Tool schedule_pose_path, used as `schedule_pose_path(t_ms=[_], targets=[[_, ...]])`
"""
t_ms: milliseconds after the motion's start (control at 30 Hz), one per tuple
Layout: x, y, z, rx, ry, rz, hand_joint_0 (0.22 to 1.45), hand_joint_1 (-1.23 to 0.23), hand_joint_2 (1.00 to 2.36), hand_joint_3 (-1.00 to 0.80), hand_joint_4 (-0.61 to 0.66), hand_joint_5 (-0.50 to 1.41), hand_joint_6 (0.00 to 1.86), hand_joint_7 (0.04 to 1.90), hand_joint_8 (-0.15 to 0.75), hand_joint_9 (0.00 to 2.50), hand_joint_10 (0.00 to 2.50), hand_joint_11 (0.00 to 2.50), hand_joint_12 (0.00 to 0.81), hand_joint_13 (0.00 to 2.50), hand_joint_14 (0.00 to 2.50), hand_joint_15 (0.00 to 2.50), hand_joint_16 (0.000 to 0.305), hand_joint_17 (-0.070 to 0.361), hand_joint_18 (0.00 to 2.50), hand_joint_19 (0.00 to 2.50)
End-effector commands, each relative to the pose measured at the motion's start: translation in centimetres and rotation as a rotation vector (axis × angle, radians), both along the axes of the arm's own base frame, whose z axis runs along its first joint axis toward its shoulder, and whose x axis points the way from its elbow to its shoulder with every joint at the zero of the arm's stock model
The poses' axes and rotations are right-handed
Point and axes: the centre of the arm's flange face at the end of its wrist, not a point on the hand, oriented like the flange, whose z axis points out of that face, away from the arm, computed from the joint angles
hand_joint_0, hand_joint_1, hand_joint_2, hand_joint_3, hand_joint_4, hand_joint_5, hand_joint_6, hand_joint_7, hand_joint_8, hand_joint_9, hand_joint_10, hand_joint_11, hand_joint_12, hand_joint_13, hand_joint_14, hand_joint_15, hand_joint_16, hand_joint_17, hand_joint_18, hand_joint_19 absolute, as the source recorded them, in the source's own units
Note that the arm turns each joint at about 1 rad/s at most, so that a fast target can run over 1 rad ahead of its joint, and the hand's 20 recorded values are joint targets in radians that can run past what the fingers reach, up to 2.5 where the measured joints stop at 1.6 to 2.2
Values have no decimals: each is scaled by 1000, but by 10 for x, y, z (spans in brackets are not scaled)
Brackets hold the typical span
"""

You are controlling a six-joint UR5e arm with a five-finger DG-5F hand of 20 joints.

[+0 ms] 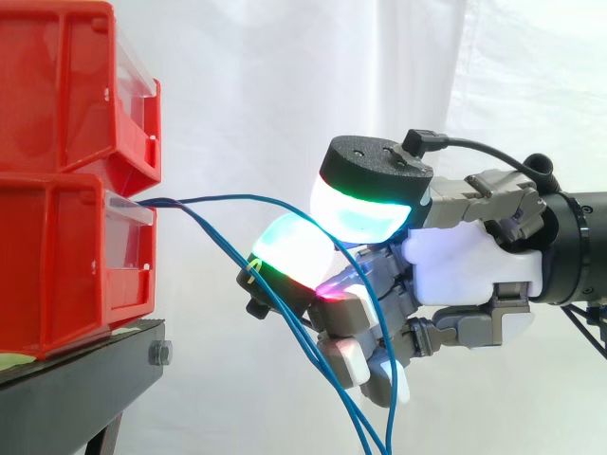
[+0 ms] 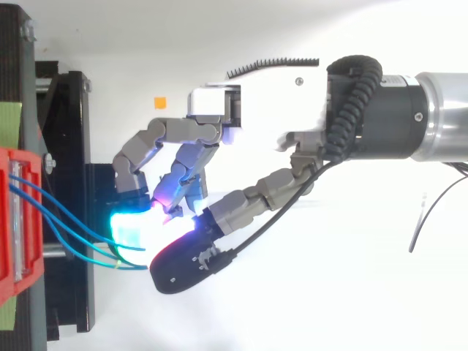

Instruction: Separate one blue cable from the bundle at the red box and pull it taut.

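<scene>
Two red bins are stacked on a black stand (image 1: 76, 389), the upper red bin (image 1: 57, 85) on the lower red bin (image 1: 57, 265). A bundle of blue cables (image 1: 353, 413) leaves the lower bin's clear front; what else the bins hold cannot be told. The robot hand (image 1: 465, 261) is right of the bins with its fingers curled. It pinches one blue cable (image 1: 242, 197) between thumb and finger pad. That cable arcs slack. The rest hang past the fingers.
</scene>
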Motion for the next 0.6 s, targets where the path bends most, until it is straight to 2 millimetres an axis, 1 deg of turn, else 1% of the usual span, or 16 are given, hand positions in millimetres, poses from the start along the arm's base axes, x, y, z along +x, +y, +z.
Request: schedule_pose_path(t_ms=[0,67,100,133,200,267,433,567], targets=[[0,0,0,4,0,-5,590,-708,1015,-94,75,-165,913,1111,352,1002,9,1135,392,935,19,754,51,114,914,877],[0,0,0,10,-1,-7,577,-672,1017,-230,90,-171,900,1110,323,976,13,1135,362,904,22,772,44,99,851,925],[0,0,0,12,-1,-7,553,-659,1011,-333,104,-169,895,1097,327,976,12,1142,370,903,22,772,45,101,853,923],[0,0,0,13,-1,-7,553,-658,1010,-352,104,-169,893,1093,327,975,12,1140,370,903,21,772,45,101,853,913],[0,1,0,13,-1,-5,546,-644,1001,-487,120,-169,889,1107,328,975,13,1138,371,904,20,772,45,102,855,922],[0,0,0,14,-2,-7,532,-643,1000,-500,129,-167,886,1112,329,980,11,1139,377,906,22,768,46,104,862,915],[1,1,1,14,-8,-8,488,-707,1000,-500,145,-166,889,1097,341,989,10,1126,389,924,20,763,49,111,892,898],[1,1,1,14,-10,-8,500,-834,1000,-500,141,-166,893,1091,331,994,11,1155,378,933,19,762,48,107,908,893]])
